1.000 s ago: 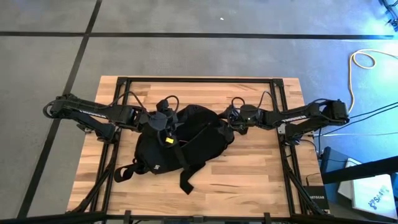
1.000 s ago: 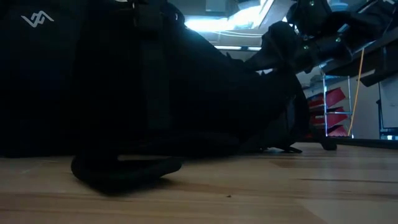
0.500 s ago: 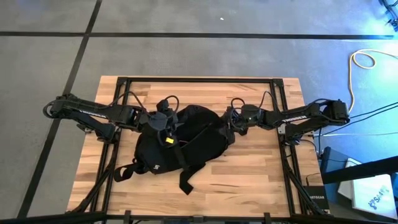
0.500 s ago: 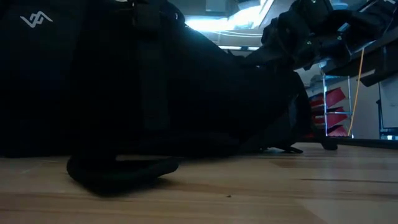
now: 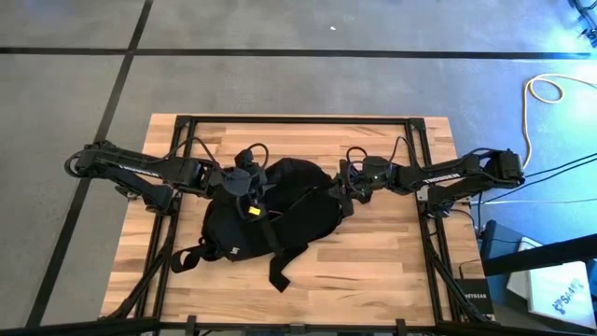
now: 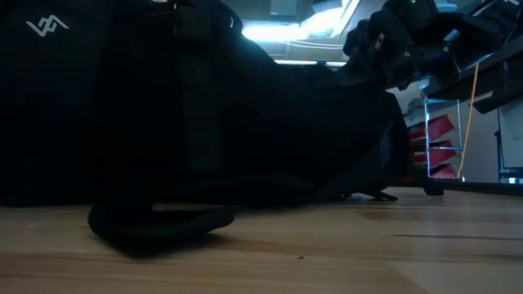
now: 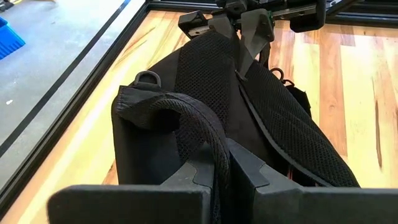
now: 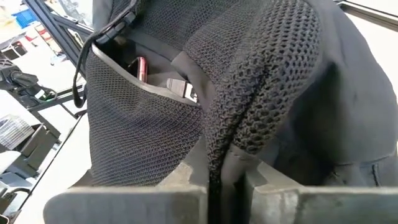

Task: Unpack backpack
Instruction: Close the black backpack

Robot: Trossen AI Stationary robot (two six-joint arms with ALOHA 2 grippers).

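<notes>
My right tool [image 8: 214, 180] is clenched on a fold of the backpack's [image 5: 270, 210] mesh padding, the fabric bunched into a ridge running straight down between its fingers. My left tool [image 7: 221, 171] is likewise clamped on a padded strap [image 7: 186, 118] that arches up and drops into its jaws. I read this as a two-handed hold: each side pins its own bit of the bag so the fabric stays taut and the opening can be spread rather than dragged across the counter [image 5: 392, 252].

From above, the backpack lies in the middle of the counter between the two arms, the left tool [image 5: 241, 182] at its left upper edge and the right tool [image 5: 347, 182] at its right upper edge, loose straps trailing toward the near side. Past the right tool's grip a mesh pocket gapes, and inside it I can make out something reddish [image 8: 140, 67] and a pale item [image 8: 183, 89]; what they are I cannot tell.
</notes>
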